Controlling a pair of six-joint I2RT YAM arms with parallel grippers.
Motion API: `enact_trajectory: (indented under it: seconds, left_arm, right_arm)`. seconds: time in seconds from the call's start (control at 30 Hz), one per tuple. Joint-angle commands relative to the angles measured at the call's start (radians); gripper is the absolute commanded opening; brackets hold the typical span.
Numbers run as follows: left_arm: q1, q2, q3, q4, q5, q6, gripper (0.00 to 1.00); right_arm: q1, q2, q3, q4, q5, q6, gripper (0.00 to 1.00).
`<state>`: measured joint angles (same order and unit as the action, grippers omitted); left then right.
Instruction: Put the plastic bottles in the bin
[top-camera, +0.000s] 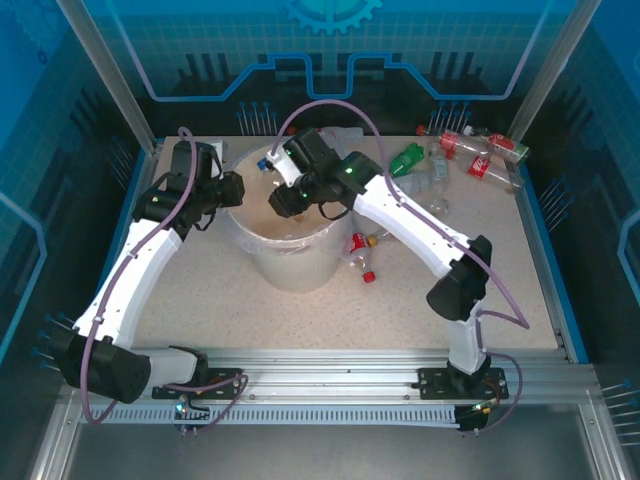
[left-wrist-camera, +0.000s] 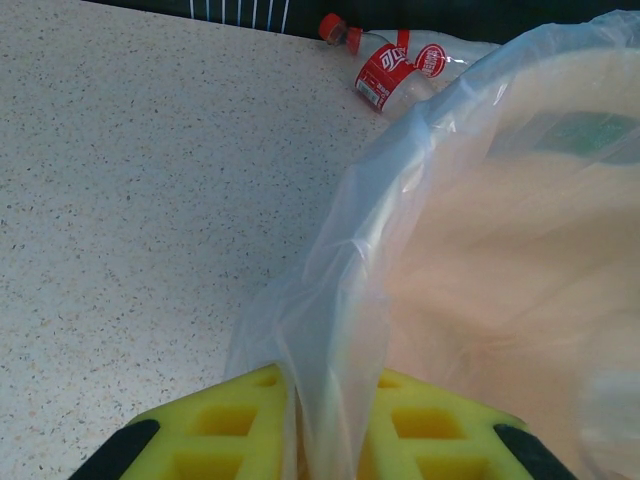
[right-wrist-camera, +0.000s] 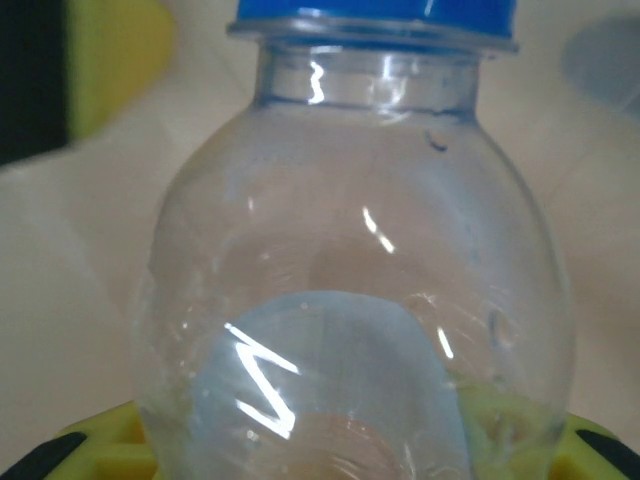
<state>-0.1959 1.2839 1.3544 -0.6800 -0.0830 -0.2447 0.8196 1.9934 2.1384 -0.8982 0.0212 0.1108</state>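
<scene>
The bin (top-camera: 285, 262), a cream-white bucket with a clear bag liner (left-wrist-camera: 330, 300), stands mid-table. My left gripper (top-camera: 233, 190) is at its left rim, and the yellow pads (left-wrist-camera: 230, 420) are pinched shut on the liner at the rim. My right gripper (top-camera: 287, 172) hangs over the bin's far side, shut on a clear bottle with a blue cap (right-wrist-camera: 350, 250) (top-camera: 268, 163). Other plastic bottles lie on the table: a green one (top-camera: 407, 158), red-labelled ones (top-camera: 460, 143) (top-camera: 492, 170) at the back right, and one (top-camera: 360, 250) beside the bin.
A red-labelled bottle (left-wrist-camera: 390, 70) lies by the table's back edge behind the bin. A red-capped bottle lies right of the bin. Bare speckled tabletop (top-camera: 200, 300) spreads to the front left and front right.
</scene>
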Motion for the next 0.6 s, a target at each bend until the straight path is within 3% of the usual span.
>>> enact_trajectory:
  seconds: [0.0, 0.27, 0.57]
  left_arm:
    - [-0.011, 0.015, 0.02, -0.026, 0.003, -0.004, 0.2]
    - [-0.017, 0.014, 0.006, -0.004, -0.006, -0.007, 0.18]
    - [-0.023, 0.02, 0.003, 0.005, -0.017, -0.011, 0.17]
  right_arm:
    - [0.012, 0.034, -0.028, -0.023, 0.001, -0.007, 0.38]
    - [0.02, 0.083, -0.153, 0.044, 0.009, -0.002, 0.39]
    - [0.022, 0.094, -0.217, 0.074, 0.017, -0.007, 0.6]
